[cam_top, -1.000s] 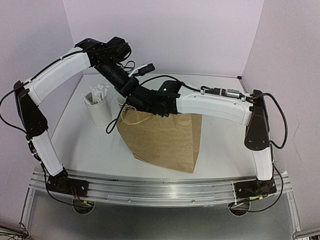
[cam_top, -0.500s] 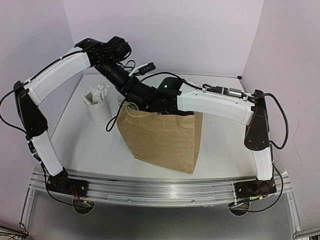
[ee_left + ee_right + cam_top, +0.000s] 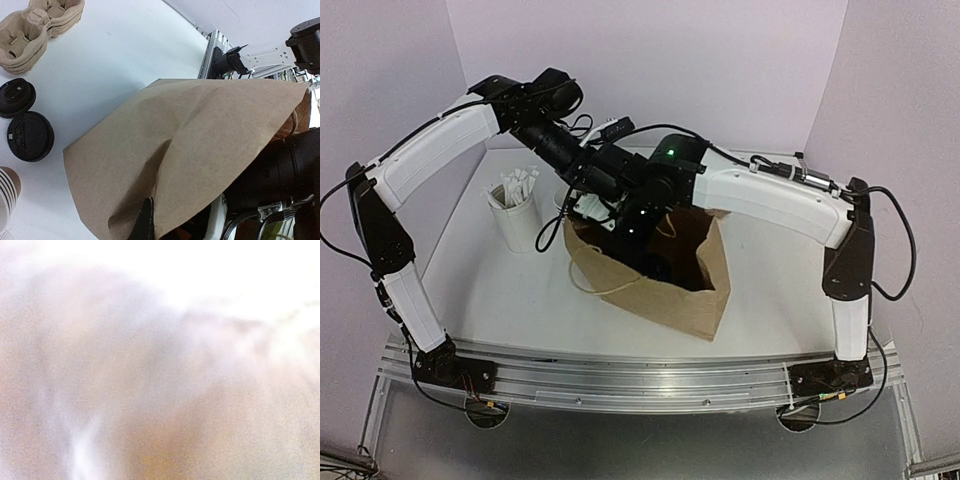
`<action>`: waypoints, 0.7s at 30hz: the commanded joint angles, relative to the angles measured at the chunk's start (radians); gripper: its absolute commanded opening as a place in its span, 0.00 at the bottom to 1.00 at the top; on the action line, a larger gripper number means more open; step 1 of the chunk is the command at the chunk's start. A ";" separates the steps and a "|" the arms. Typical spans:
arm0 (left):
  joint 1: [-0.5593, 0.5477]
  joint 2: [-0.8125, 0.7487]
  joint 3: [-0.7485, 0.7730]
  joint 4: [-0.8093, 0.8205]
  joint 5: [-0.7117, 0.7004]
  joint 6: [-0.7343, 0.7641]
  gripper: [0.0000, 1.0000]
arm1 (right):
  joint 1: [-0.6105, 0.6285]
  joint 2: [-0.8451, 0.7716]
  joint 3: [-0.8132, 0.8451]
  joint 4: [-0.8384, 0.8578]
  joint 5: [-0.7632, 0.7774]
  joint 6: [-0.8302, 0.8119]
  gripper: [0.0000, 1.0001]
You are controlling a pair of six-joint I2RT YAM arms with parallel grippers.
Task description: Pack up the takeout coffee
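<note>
The brown paper bag (image 3: 665, 297) stands mid-table, its mouth open and tilted up toward the top camera. My left gripper (image 3: 588, 192) is at the bag's back left rim. In the left wrist view one black fingertip (image 3: 146, 222) presses the bag's wall (image 3: 200, 130), and the paper covers the other finger. My right gripper (image 3: 638, 228) reaches down into the bag's mouth, and its fingers are hidden there. The right wrist view is a washed-out tan blur. The takeout coffee cup with its black lid shows in no view.
A tall white cup of wrapped straws (image 3: 517, 216) stands left of the bag. In the left wrist view, two loose black lids (image 3: 29, 136), stacked pulp cup carriers (image 3: 40, 22) and a stack of lidless brown cups (image 3: 7, 189) lie on the table behind the bag.
The bag's mouth has opened and tipped toward the camera. My right arm has lifted and swung so that its wrist now dips into the bag. The left arm has barely moved.
</note>
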 commanded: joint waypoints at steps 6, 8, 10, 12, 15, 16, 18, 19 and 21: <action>-0.008 -0.019 0.017 -0.053 -0.041 0.005 0.00 | -0.005 -0.215 0.060 0.099 0.002 -0.029 0.97; -0.008 -0.018 0.019 -0.056 -0.043 0.000 0.00 | -0.005 -0.235 0.057 0.124 -0.021 -0.033 0.96; -0.008 -0.017 0.020 -0.058 -0.046 -0.007 0.00 | -0.005 -0.248 0.051 0.148 -0.040 -0.036 0.96; -0.007 -0.016 0.021 -0.060 -0.049 -0.015 0.00 | -0.005 -0.259 0.041 0.165 -0.049 -0.037 0.96; -0.007 -0.016 0.022 -0.065 -0.059 -0.027 0.00 | -0.005 -0.272 0.035 0.179 -0.056 -0.033 0.95; -0.007 -0.016 0.022 -0.066 -0.065 -0.031 0.00 | -0.005 -0.278 0.034 0.185 -0.062 -0.031 0.95; -0.007 -0.014 0.021 -0.072 -0.076 -0.041 0.00 | -0.005 -0.298 0.020 0.209 -0.078 -0.029 0.94; -0.007 -0.014 0.020 -0.073 -0.081 -0.047 0.00 | -0.005 -0.309 0.010 0.223 -0.084 -0.028 0.94; -0.008 -0.011 0.019 -0.078 -0.092 -0.058 0.00 | -0.005 -0.332 -0.020 0.247 -0.084 -0.028 0.93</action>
